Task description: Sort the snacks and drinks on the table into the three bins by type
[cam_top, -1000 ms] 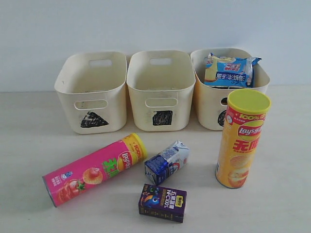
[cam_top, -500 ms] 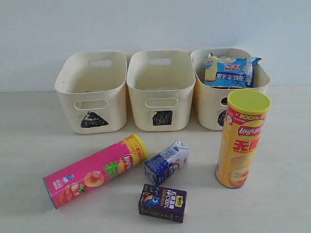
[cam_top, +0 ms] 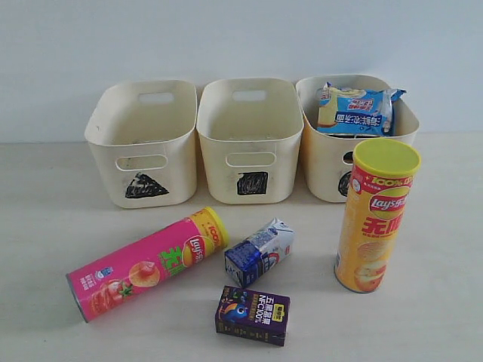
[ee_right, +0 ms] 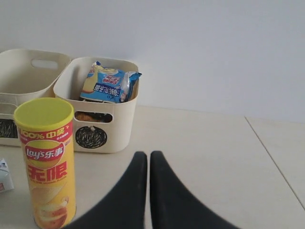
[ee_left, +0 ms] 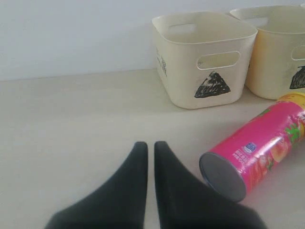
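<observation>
Your left gripper [ee_left: 150, 145]: fingers together, empty, near pink tube [ee_left: 257, 152].
Your right gripper [ee_right: 144, 155]: fingers together, empty.
Pink tube: on its side before triangle bin [cam_top: 143, 151].
Yellow tube [cam_top: 375, 219]: upright before circle bin [cam_top: 321, 177].
Carton [cam_top: 260, 253], purple box [cam_top: 253, 314]: between the tubes.
Bag [cam_top: 355, 111]: in circle bin.

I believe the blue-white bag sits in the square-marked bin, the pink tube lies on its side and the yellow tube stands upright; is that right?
Not quite: the blue-white bag sits in the circle-marked bin, not the square-marked bin, as the right wrist view shows. The pink tube does lie on its side and the yellow tube does stand upright.
</observation>
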`<state>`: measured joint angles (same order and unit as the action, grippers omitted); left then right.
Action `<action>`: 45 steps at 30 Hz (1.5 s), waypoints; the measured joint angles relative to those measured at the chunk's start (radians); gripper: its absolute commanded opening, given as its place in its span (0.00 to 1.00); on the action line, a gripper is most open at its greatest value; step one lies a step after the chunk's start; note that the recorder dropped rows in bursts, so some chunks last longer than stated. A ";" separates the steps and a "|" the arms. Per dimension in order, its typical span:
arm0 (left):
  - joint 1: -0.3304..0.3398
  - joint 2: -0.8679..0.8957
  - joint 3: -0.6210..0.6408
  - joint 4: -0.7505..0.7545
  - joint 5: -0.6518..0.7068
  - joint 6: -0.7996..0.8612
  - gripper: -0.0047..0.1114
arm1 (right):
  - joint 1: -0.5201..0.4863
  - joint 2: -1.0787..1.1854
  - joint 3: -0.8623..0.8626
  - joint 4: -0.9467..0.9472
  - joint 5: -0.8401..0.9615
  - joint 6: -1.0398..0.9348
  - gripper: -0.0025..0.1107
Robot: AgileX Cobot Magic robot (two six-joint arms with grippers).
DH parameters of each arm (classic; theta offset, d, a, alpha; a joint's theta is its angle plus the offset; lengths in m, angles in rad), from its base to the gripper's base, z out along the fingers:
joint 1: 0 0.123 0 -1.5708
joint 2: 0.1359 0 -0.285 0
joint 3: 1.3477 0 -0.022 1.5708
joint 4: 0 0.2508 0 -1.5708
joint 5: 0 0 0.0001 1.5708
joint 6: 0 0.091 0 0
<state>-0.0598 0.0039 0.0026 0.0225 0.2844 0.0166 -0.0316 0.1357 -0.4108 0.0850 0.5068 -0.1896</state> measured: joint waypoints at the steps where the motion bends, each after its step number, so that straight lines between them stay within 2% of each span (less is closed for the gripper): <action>1: 0.000 0.000 0.000 0.000 0.000 0.000 0.08 | 0.000 -0.022 0.020 0.000 -0.010 0.000 0.02; 15: 0.000 0.000 0.000 0.000 0.000 0.000 0.08 | 0.000 -0.090 0.140 0.000 -0.049 0.011 0.02; 22: 0.000 0.000 0.000 0.000 0.000 0.000 0.08 | 0.000 -0.124 0.238 -0.004 -0.120 0.068 0.02; 31: 0.000 0.000 0.000 0.000 0.000 0.000 0.08 | 0.000 -0.131 0.292 -0.059 -0.126 0.173 0.02; 45: 0.000 0.000 0.000 0.000 0.000 0.000 0.08 | 0.000 -0.131 0.405 -0.062 -0.155 0.180 0.02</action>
<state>-0.0598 0.0039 0.0026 0.0225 0.2844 0.0166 -0.0312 0.0051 -0.0057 0.0227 0.3515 -0.0100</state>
